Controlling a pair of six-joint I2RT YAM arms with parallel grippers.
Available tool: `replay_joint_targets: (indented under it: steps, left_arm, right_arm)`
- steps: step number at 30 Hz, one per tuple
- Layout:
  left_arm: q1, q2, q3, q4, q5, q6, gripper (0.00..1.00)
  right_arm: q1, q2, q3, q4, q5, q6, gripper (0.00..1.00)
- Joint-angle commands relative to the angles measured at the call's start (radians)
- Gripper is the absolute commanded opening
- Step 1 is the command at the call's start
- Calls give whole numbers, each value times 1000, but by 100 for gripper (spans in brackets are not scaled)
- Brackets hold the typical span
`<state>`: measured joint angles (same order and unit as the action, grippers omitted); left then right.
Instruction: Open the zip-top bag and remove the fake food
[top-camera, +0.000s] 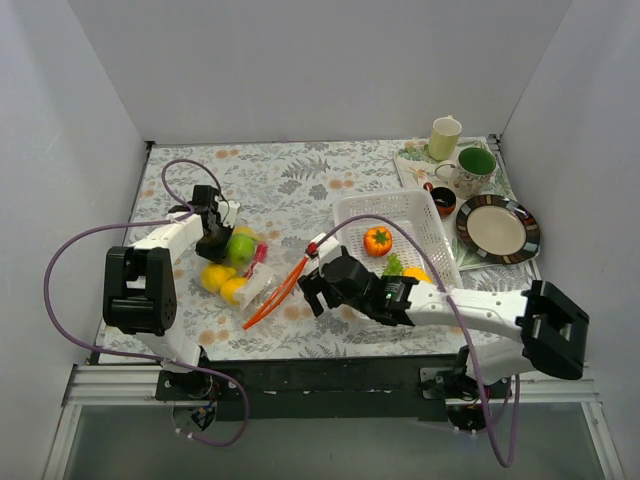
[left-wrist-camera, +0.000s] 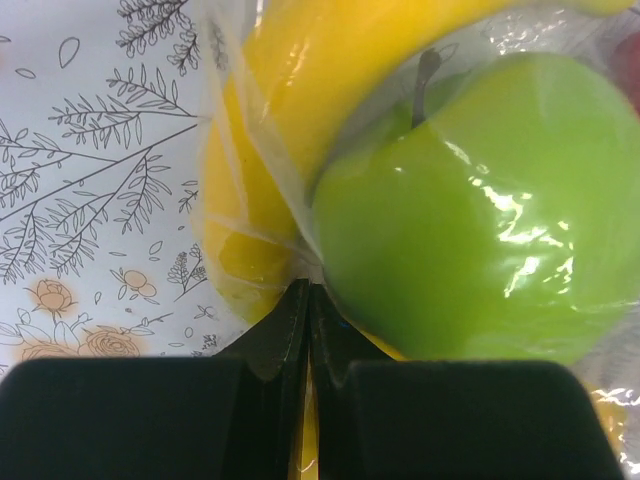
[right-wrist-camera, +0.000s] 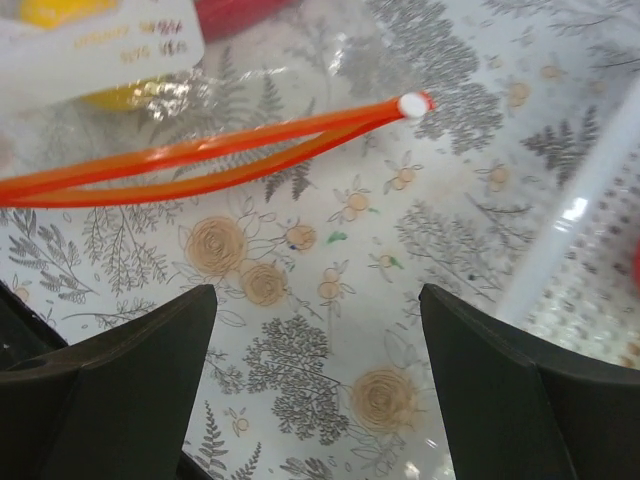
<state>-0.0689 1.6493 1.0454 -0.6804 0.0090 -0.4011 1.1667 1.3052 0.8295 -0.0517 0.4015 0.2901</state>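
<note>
The zip-top bag (top-camera: 252, 283) lies left of centre, and its red-orange zip strip (top-camera: 278, 288) is parted into two lines. In the bag are a green apple (top-camera: 241, 248) and yellow fruit (top-camera: 218, 278). My left gripper (top-camera: 214, 237) is at the bag's far end, shut on a fold of its clear film (left-wrist-camera: 290, 215). The left wrist view shows the apple (left-wrist-camera: 480, 220) and a yellow banana (left-wrist-camera: 300, 80) pressed close behind its tips (left-wrist-camera: 308, 292). My right gripper (top-camera: 312, 287) is open and empty just right of the strip. In the right wrist view it (right-wrist-camera: 315, 300) hovers above the cloth, short of the strip (right-wrist-camera: 200, 165).
A white perforated basket (top-camera: 430, 215) stands right of centre and holds an orange-red fruit (top-camera: 377, 240), a green piece and an orange piece. Its wall shows in the right wrist view (right-wrist-camera: 590, 250). A tray with a cup (top-camera: 445, 137), a green mug (top-camera: 475, 165) and a plate (top-camera: 497, 228) sits at the back right.
</note>
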Motion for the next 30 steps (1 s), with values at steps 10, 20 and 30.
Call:
replay_joint_targets:
  steps: [10, 20, 30]
  left_arm:
    - [0, -11, -47, 35, -43, 11, 0]
    - [0, -17, -50, 36, -41, 19, 0]
    - [-2, -3, -58, 53, -29, 15, 0]
  right_arm:
    - [67, 336, 197, 277, -164, -43, 86]
    - [70, 479, 284, 286, -214, -43, 84]
    - [77, 322, 151, 325, -130, -40, 81]
